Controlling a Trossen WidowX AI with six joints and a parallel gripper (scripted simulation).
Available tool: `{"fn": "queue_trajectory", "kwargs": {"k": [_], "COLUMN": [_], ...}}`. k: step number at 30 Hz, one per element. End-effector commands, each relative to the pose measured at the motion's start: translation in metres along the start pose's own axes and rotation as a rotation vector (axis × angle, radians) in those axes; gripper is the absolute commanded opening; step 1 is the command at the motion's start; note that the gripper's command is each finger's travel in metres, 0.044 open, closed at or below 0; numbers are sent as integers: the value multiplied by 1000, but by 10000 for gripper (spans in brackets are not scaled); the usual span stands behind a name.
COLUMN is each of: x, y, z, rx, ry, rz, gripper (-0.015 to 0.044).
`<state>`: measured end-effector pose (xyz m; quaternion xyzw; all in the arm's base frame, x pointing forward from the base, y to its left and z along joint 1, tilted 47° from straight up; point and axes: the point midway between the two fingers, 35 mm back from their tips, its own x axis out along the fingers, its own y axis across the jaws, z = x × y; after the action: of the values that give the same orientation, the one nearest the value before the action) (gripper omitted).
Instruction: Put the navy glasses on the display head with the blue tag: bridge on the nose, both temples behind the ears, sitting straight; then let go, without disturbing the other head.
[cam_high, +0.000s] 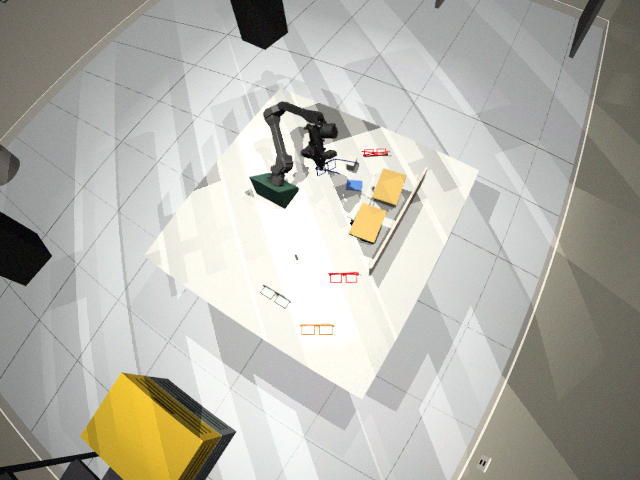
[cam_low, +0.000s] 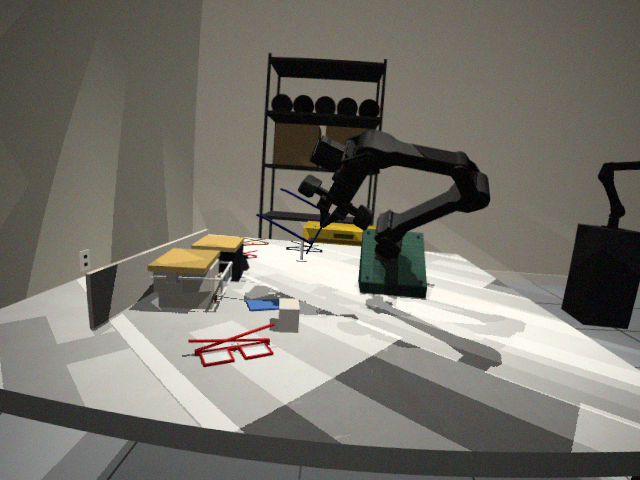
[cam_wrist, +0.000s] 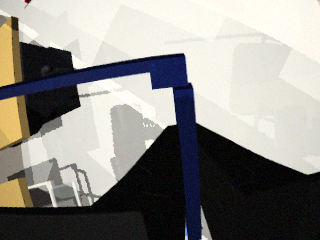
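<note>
The pincer (cam_low: 324, 221) is clamped on the navy glasses (cam_low: 292, 215), holding them in the air above the counter (cam_low: 465, 330), well short of the two yellow-topped display heads (cam_low: 184, 259); the temples stick out toward them. The grip looks to be on a thin part of the frame, so the glasses could swivel or slip during the approach and land crooked. The heads stand close together, so a wide swing could knock the wrong one. The blue tag (cam_low: 262, 304) lies flat beside the nearer head; no writing or brand is readable anywhere.
</note>
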<state>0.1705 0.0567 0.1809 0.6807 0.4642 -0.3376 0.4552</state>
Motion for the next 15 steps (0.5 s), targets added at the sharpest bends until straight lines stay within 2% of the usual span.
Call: {"fn": "queue_trajectory", "kwargs": {"k": [1, 15], "x": [5, 35], "y": [8, 28], "z": [1, 18], "rx": [-30, -110], "ry": [6, 43], "rz": [-29, -173], "gripper": [0, 0]}}
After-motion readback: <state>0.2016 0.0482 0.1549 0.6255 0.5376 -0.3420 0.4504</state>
